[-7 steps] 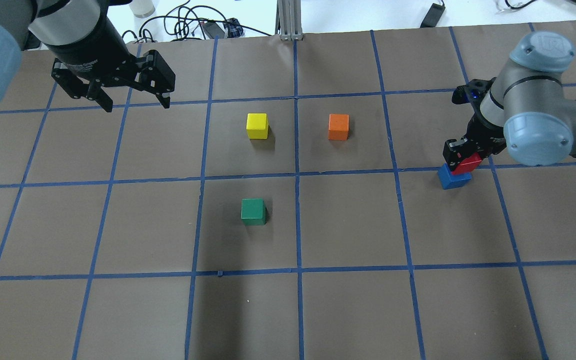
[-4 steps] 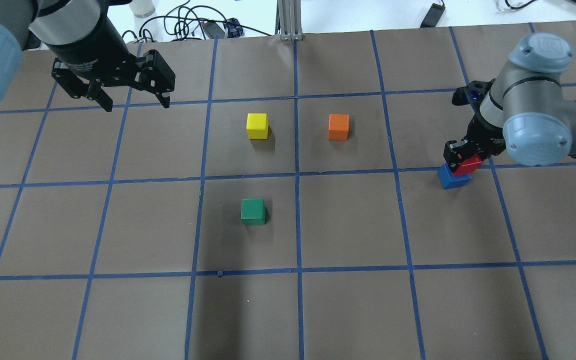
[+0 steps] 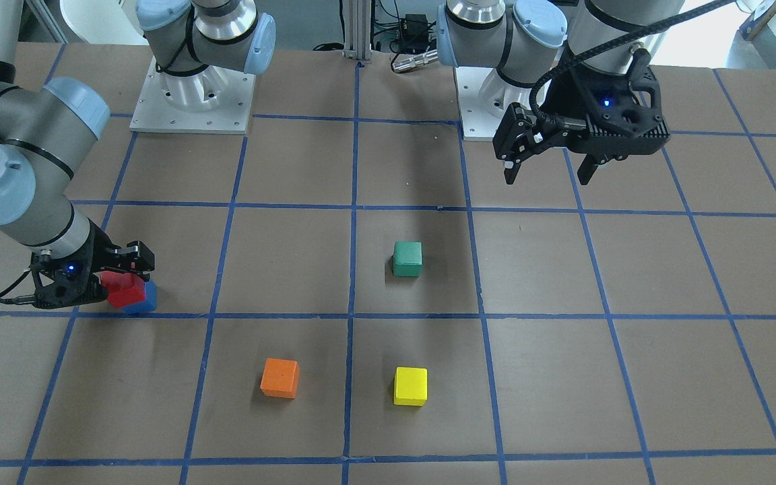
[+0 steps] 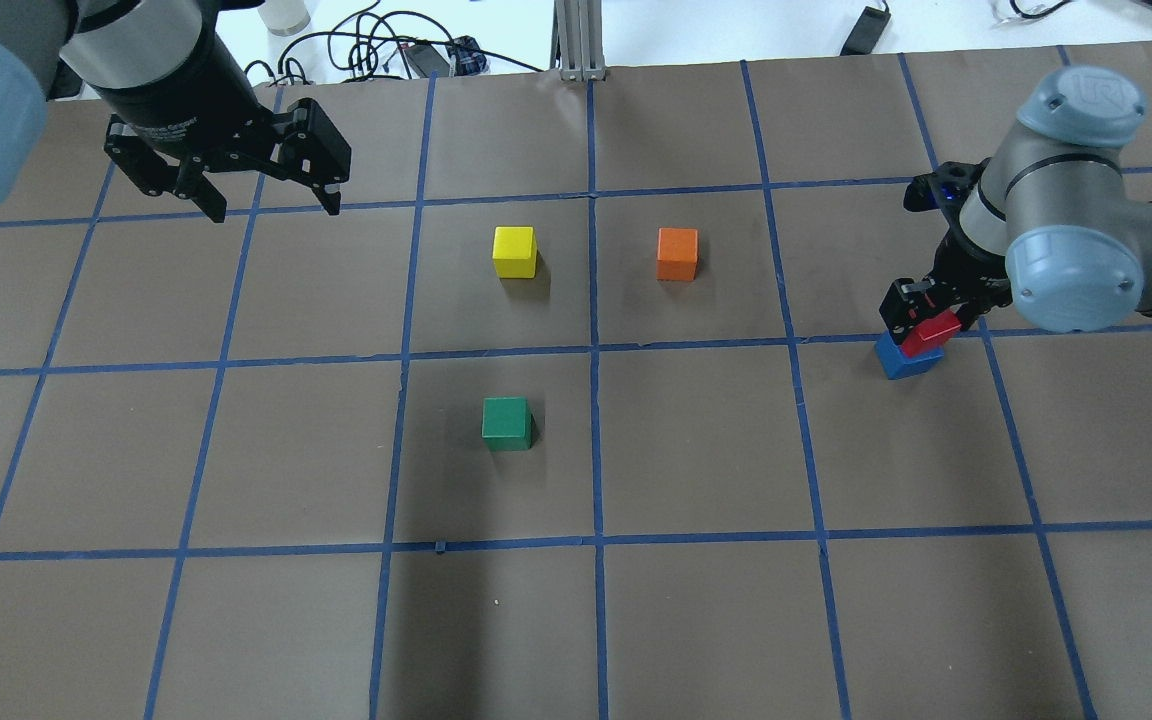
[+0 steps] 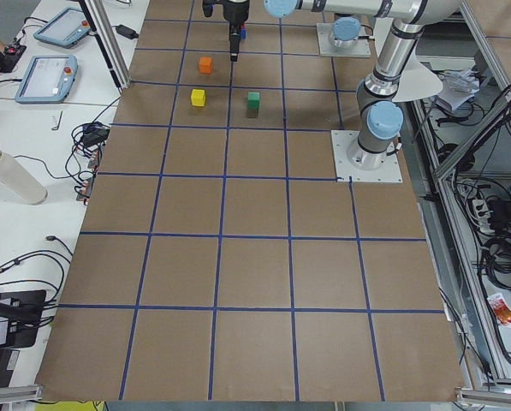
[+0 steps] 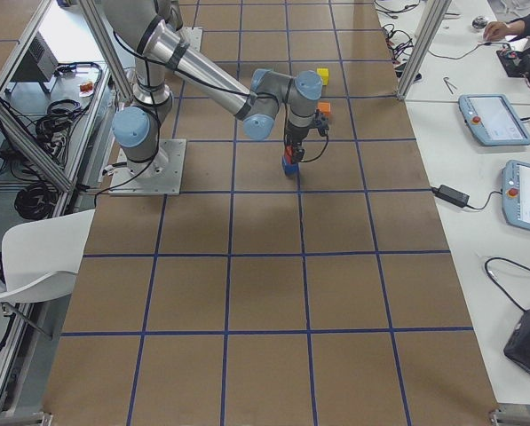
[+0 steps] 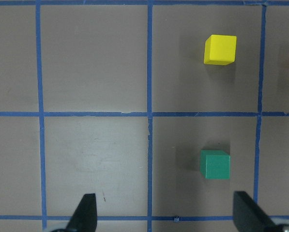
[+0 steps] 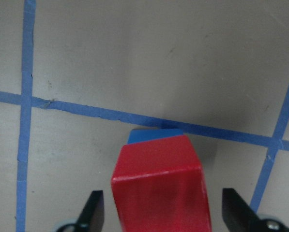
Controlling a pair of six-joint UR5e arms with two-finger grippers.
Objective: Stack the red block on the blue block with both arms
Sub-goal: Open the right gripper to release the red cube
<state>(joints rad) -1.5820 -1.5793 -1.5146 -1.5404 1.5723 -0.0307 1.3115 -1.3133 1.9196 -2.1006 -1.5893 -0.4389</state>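
Observation:
The red block (image 4: 936, 330) rests on the blue block (image 4: 901, 358) at the right side of the table. In the front-facing view the red block (image 3: 125, 291) covers most of the blue block (image 3: 147, 301). My right gripper (image 4: 928, 316) straddles the red block. In the right wrist view the red block (image 8: 159, 188) stands between the fingertips (image 8: 93, 212) with a gap on each side, and a blue edge (image 8: 151, 135) shows behind it. The right gripper is open. My left gripper (image 4: 266, 195) is open and empty, high over the far left.
A yellow cube (image 4: 514, 251) and an orange cube (image 4: 677, 254) sit in the middle far row. A green cube (image 4: 506, 422) sits nearer the robot. The table (image 4: 696, 620) is brown paper with a blue tape grid. Cables lie beyond the far edge.
The right gripper's fingers have spread slightly away from the red block, which stays on the blue block. The left arm has not moved.

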